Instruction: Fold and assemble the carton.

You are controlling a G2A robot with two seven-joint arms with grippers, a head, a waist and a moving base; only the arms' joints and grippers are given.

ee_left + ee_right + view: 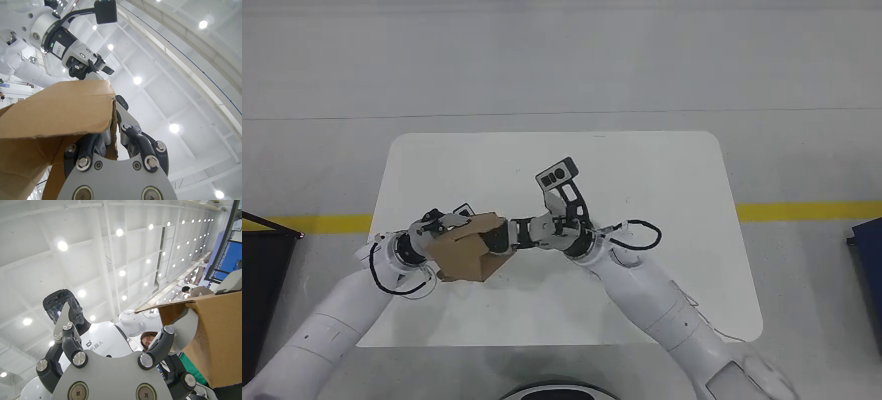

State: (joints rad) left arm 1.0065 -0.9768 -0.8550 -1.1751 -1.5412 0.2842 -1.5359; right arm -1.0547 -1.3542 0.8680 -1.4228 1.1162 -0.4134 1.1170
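Note:
A brown carton (467, 258) is at the front left part of the white table (642, 180), held between both arms. My left gripper (440, 228) is at its left side, shut on a carton wall (56, 109), whose torn edge runs between the fingers (122, 101). My right gripper (505, 238) is at the carton's right side and stands open. One right finger (187, 317) reaches inside the carton (217, 332) against its wall, while the other finger (66, 313) stays free outside. In the left wrist view the right gripper (98, 71) shows just past the carton's top edge.
The table's far edge and right half lie beyond the arms. A dark object (262, 225) stands on the floor off the left edge, and a blue one (867, 250) off the right. A yellow floor line (802, 211) runs under the table.

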